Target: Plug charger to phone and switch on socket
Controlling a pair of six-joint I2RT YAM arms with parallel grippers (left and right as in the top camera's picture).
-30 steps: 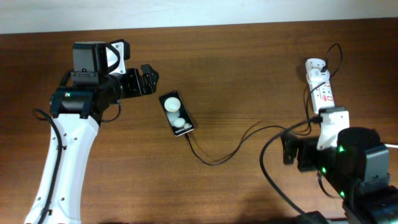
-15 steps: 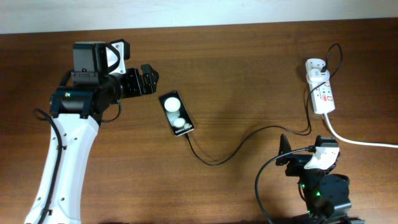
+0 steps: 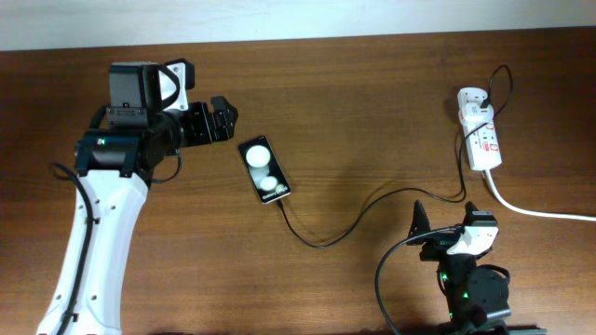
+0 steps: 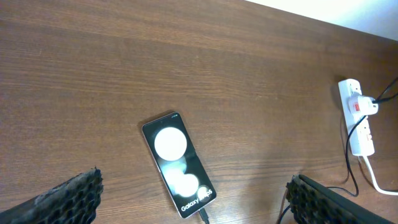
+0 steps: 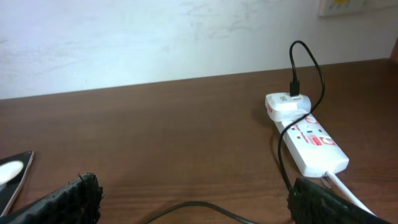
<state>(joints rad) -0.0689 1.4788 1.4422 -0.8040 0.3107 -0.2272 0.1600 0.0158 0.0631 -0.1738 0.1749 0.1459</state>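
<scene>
Overhead, thin black charger cable (image 3: 318,244) could be snagged lower right by the wide-open, empty right gripper (image 3: 445,223).

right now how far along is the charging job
Done: the charger runs from the socket into the phone, apparently plugged. In hand: nothing; left gripper and right gripper stand open, empty. Left: possibly switching the socket on; I cannot tell whether it is on.
</scene>
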